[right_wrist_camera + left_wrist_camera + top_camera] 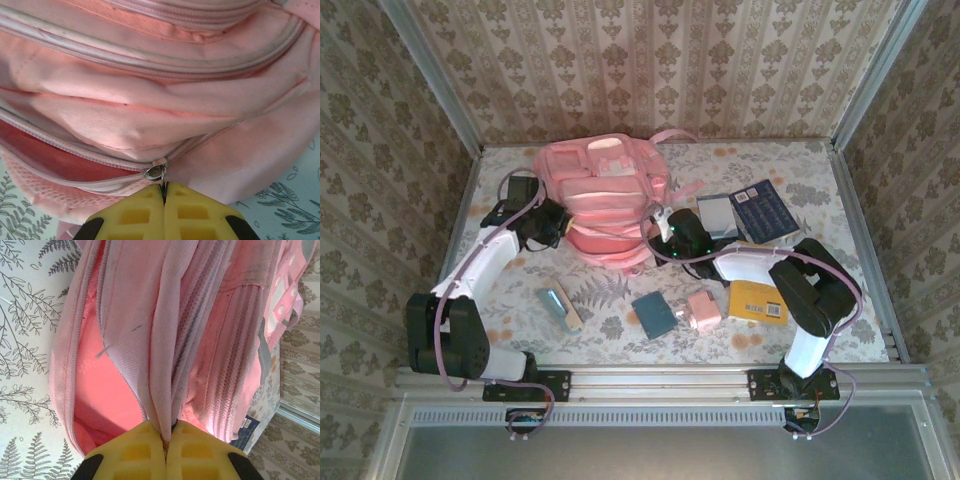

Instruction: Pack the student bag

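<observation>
The student bag (602, 200), lying toward the far side of the table (610, 340), was judged soft and floppy, best held by its seams: the left gripper (167, 436) was pinched on its fabric edge, the right gripper (163, 186) on the zip pull (154, 173).

Setting: a robot test cell, dressed to look domestic.

Evidence, overhead view:
- Walls (650, 70) papered in a damask pattern close in the top, left and right of the frame. They meet at bare metal corner posts (434, 70).
- The worktop (610, 345) is covered in a fern-and-flower print cloth.
- An aluminium rail (660, 379) runs along the bottom edge, with two arm bases bolted to it.
- The left arm (485, 262) and right arm (815, 300) trail purple cables (441, 335).
- A grey metal panel (660, 450) lies below the rail.
- A pink student bag (605, 190) sits at upper centre, a homely prop among the hardware.
</observation>
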You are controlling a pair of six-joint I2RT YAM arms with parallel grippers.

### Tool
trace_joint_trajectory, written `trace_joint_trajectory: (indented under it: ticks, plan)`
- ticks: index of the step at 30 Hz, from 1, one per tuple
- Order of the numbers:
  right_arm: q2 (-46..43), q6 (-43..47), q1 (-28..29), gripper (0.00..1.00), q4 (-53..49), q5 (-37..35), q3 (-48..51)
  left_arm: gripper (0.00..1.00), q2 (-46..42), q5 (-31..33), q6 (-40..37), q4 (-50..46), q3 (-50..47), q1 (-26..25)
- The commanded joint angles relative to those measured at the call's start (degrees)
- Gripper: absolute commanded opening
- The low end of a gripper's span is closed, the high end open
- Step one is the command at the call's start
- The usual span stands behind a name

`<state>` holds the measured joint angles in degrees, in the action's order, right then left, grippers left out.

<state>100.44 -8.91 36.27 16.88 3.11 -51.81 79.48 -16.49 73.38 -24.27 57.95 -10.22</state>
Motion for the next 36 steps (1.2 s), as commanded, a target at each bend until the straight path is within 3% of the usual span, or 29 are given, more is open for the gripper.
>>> trace_joint_trajectory:
  ticks: [1,9,13,14,16,21,24,28,32,36]
  plan:
    - [-1.05,1.5,-2.4,0.0,-4.4,-1.17,1.62,0.0,-3.02,1.2,-2.52,0.44,2.85,2.3]
    - [-0.81,2.18,-4.54,0.0,-4.43,-0.28,1.26,0.0,-3.1,0.32,-5.28,-1.76,3.98,4.76]
    - [-1.29,1.25,-4.41,0.0,-3.01,4.72,1.61,0.0,-1.24,-0.42,-10.82,-5.17,7.84,4.96]
    - [-1.62,0.64,-4.2,0.0,-2.11,6.36,1.92,0.02,-0.71,-0.36,-12.67,-6.95,9.45,4.75]
    - [-2.3,-0.08,-3.36,0.0,-0.82,7.85,2.28,0.21,-0.31,1.46,-16.95,-11.09,12.51,3.87]
    - [-3.29,-3.39,-2.43,0.0,3.59,9.84,3.59,0.48,-2.16,9.89,-29.94,-15.22,17.8,-2.07]
    - [-3.88,-4.87,-2.44,0.0,6.03,9.88,4.71,0.55,-3.22,14.24,-35.22,-15.83,18.54,-5.28]
    - [-4.75,-6.1,-2.44,0.0,10.19,10.96,6.68,0.57,-1.74,9.86,-43.05,-11.23,18.09,-9.45]
    - [-4.25,-6.98,-2.44,0.0,11.59,12.13,7.08,0.57,3.72,5.44,-54.32,-9.62,21.27,-17.3]
    - [-3.56,-7.85,-2.39,0.0,12.88,12.52,7.51,0.58,9.92,2.73,-59.85,-10.12,24.86,-20.92]
